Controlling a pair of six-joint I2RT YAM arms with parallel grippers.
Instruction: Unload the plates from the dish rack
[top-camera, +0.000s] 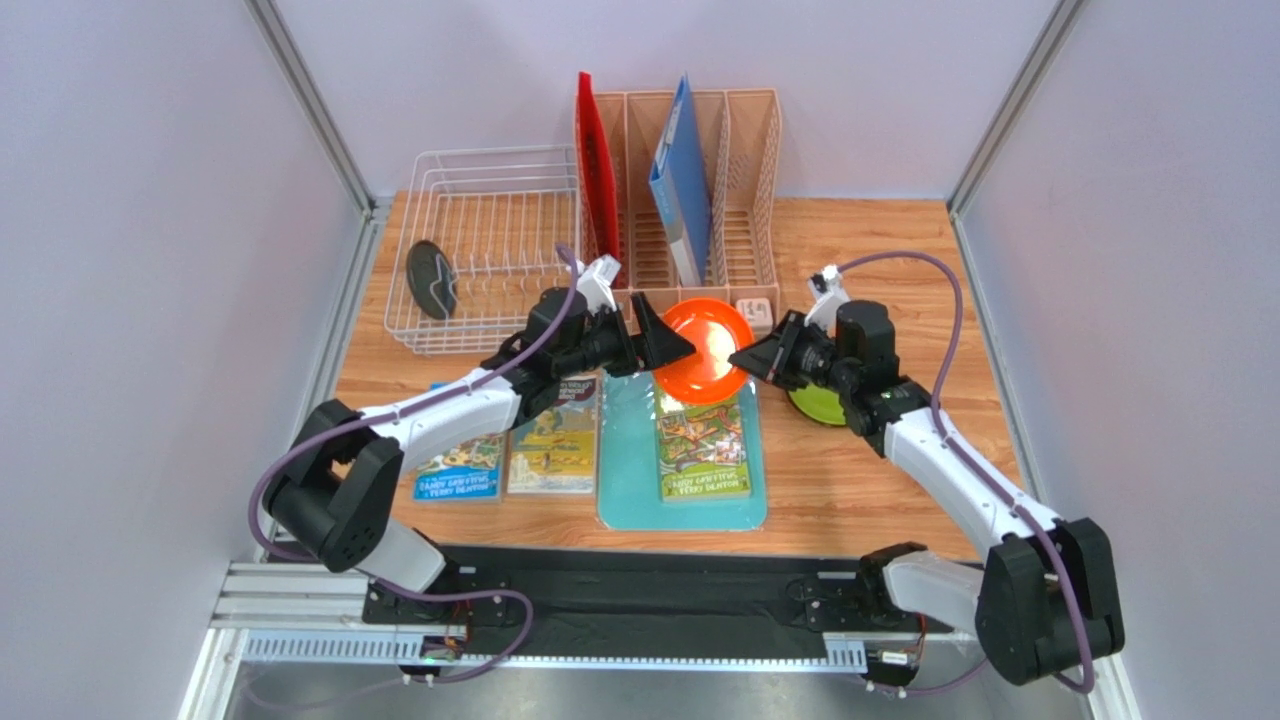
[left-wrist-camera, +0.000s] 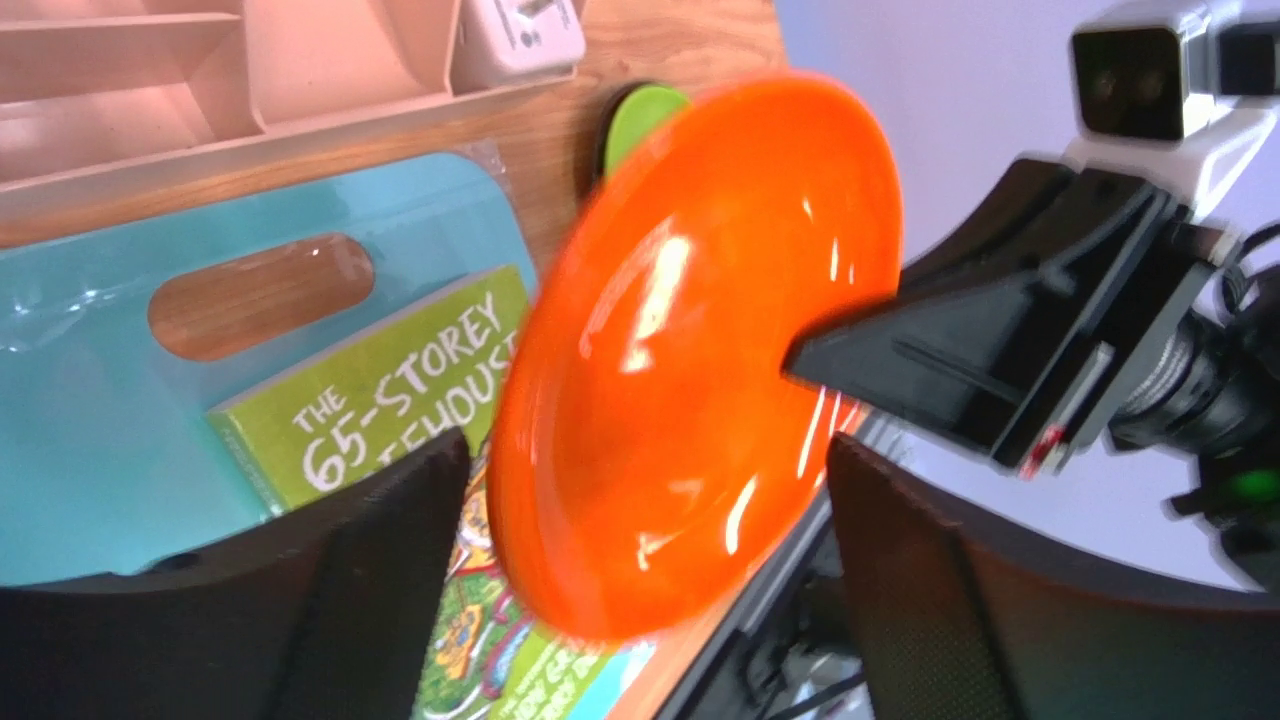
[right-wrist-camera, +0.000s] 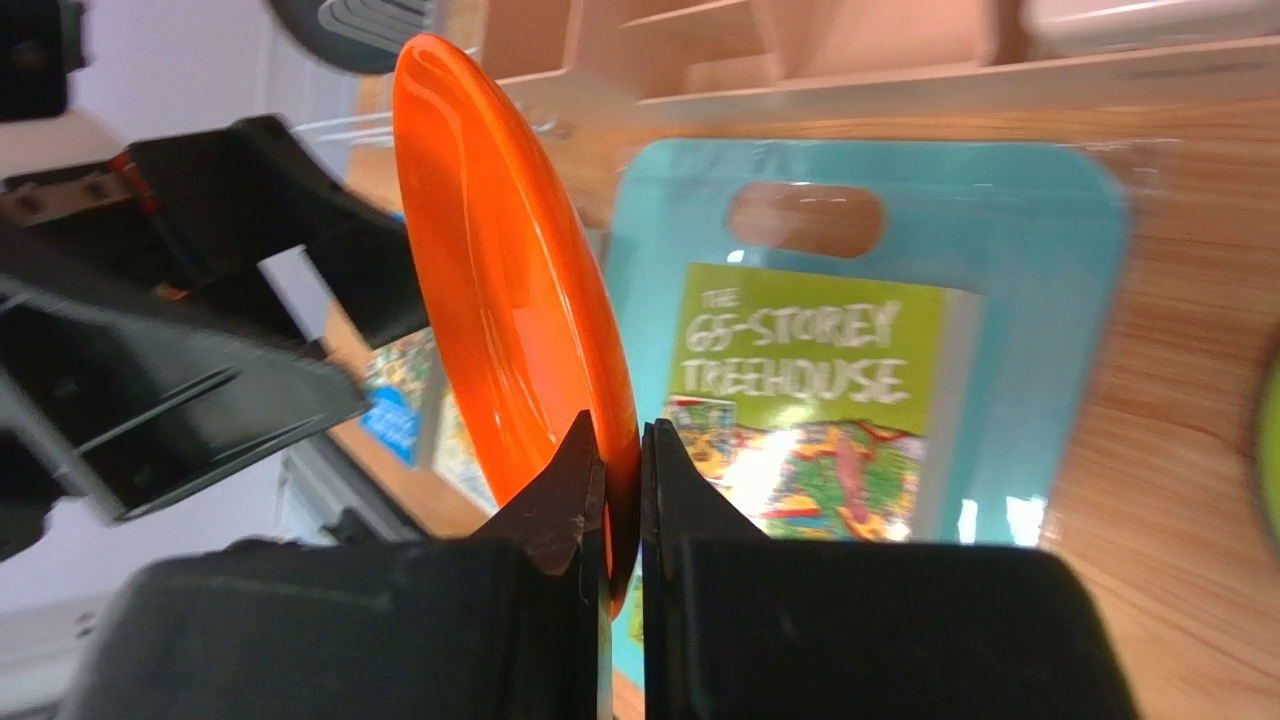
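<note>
An orange plate (top-camera: 703, 348) (left-wrist-camera: 691, 360) (right-wrist-camera: 496, 285) hangs face up, tilted, above the table, between both grippers. My right gripper (top-camera: 747, 360) (right-wrist-camera: 619, 435) is shut on its rim. My left gripper (top-camera: 661, 342) (left-wrist-camera: 646, 450) stands open on the plate's other side, its fingers (left-wrist-camera: 376, 570) wide on either side of it and not touching. A dark teal-grey plate (top-camera: 431, 279) leans at the left end of the white wire dish rack (top-camera: 481, 248). A lime green plate (top-camera: 819, 402) (left-wrist-camera: 639, 120) lies on the table under my right arm.
A peach slotted organizer (top-camera: 729, 180) behind the grippers holds a red folder (top-camera: 597, 165) and a blue one (top-camera: 684, 180). A teal board (top-camera: 624, 480) with a green book (top-camera: 703, 450) lies under the plate. Two more books (top-camera: 553, 435) lie left of it.
</note>
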